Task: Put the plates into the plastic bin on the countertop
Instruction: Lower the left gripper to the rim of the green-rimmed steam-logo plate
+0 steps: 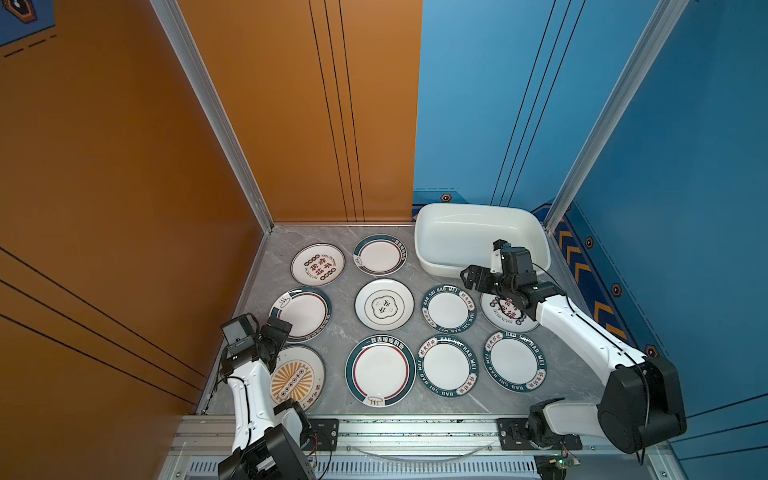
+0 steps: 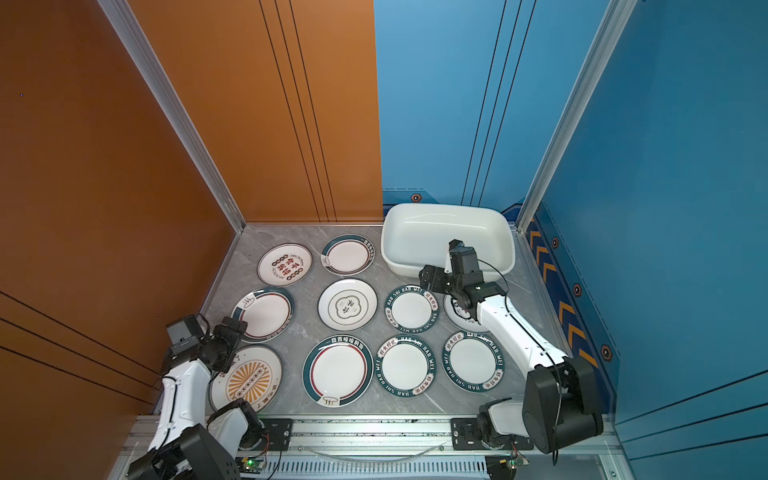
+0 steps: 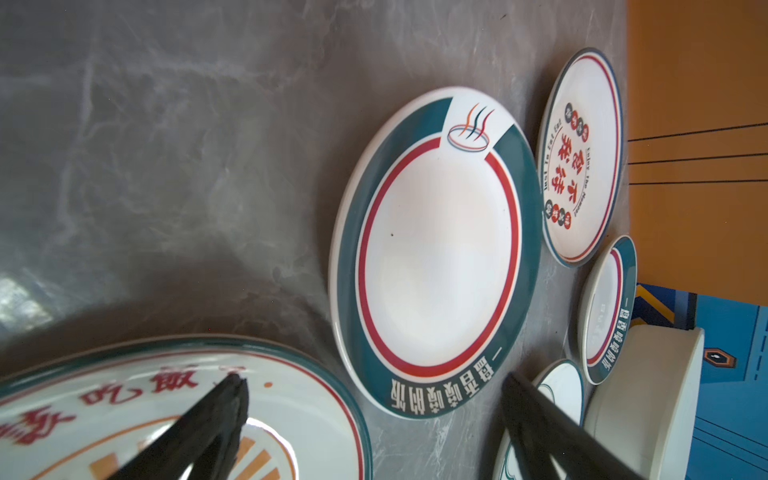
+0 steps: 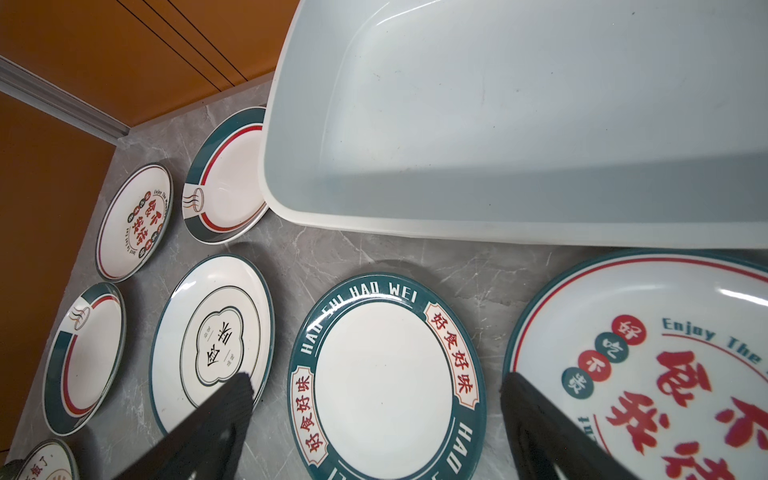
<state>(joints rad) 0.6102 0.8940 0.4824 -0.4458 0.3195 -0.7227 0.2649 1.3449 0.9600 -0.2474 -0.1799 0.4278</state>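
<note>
Left fingers (image 3: 203,428) gape wide and empty by the sunburst plate (image 3: 299,411) — right fingers (image 4: 216,424), equally spread, grip nothing between the HAO WEI plate (image 4: 386,374) and the plastic bin (image 4: 498,124)

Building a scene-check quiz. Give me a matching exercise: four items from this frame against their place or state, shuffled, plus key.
1. plastic bin
2. sunburst plate
3. flower-outline plate
4. red-character plate nearest the bin

A. partly hidden by the left arm
B. in full view, middle of the countertop
C. empty, far right corner
D. partly hidden by the right arm

Pairs: 1-C, 2-A, 3-B, 4-D
</note>
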